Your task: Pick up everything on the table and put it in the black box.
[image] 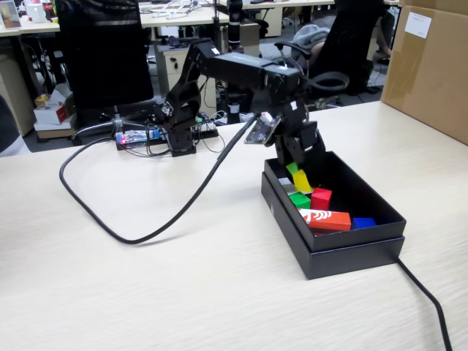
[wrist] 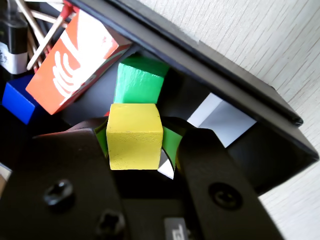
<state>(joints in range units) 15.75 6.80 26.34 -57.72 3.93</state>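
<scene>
Your gripper (wrist: 134, 145) pinches the yellow cube (wrist: 134, 136) between both jaws, over the far end of the black box (image: 351, 252). Risk: releasing here may drop the cube onto the green cube (wrist: 140, 80) directly at 12 o'clock in the wrist view, so it could tumble or rest tilted; the box wall at 2 o'clock is close to the jaw. The cube is plain, matte, sharp-edged. The red cube (image: 320, 198) and orange block (image: 325, 219) already lie inside.
</scene>
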